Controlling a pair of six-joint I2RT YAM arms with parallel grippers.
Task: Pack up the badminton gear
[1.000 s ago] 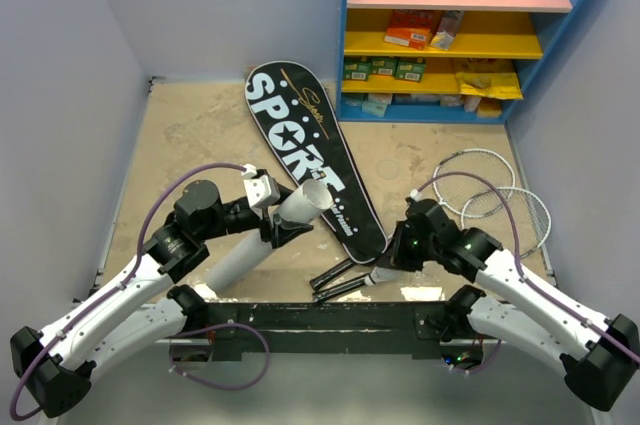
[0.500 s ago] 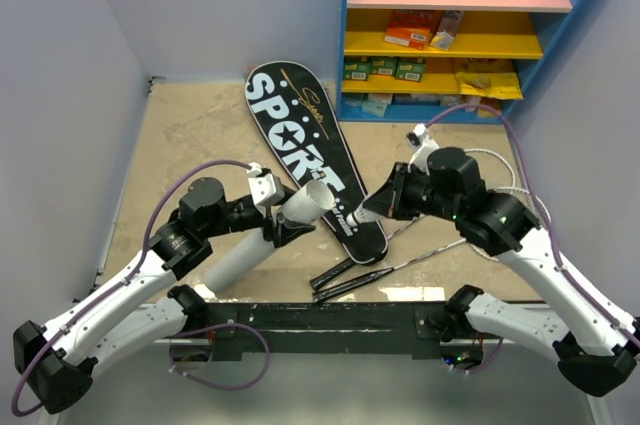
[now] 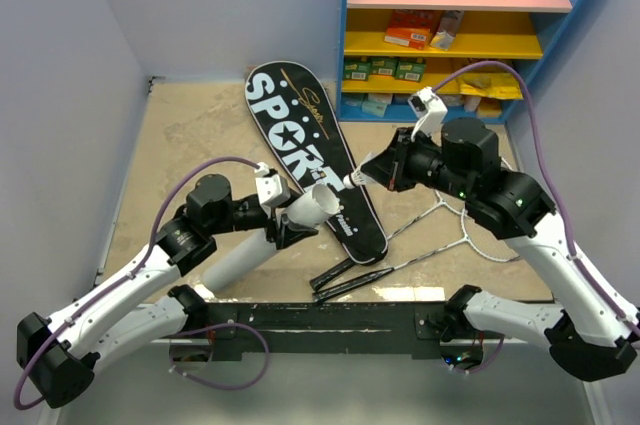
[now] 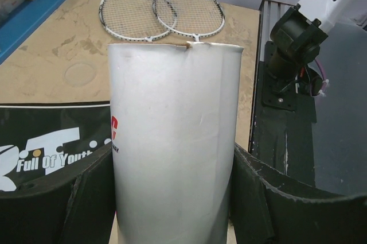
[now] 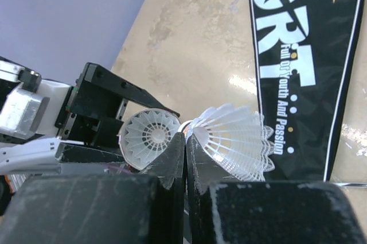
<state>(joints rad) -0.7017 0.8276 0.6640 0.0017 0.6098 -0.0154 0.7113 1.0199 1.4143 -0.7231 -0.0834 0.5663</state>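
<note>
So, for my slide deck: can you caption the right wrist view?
The right gripper pinches a shuttlecock beside the tube mouth, black SPORT bag behind.

The left gripper (image 3: pixel 288 223) clasps a long white tube (image 3: pixel 243 253), tilted with its open end raised over the black bag (image 3: pixel 300 135) lettered SPORT. The right gripper (image 3: pixel 374 173) hangs above the bag, pinching a white shuttlecock (image 3: pixel 354 181). Two rackets (image 3: pixel 350 283) lie on the tabletop (image 3: pixel 200 135).

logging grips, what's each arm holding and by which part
left jaws clamp the white tube near its open end; right jaws pinch a shuttlecock by its feather skirt
</note>
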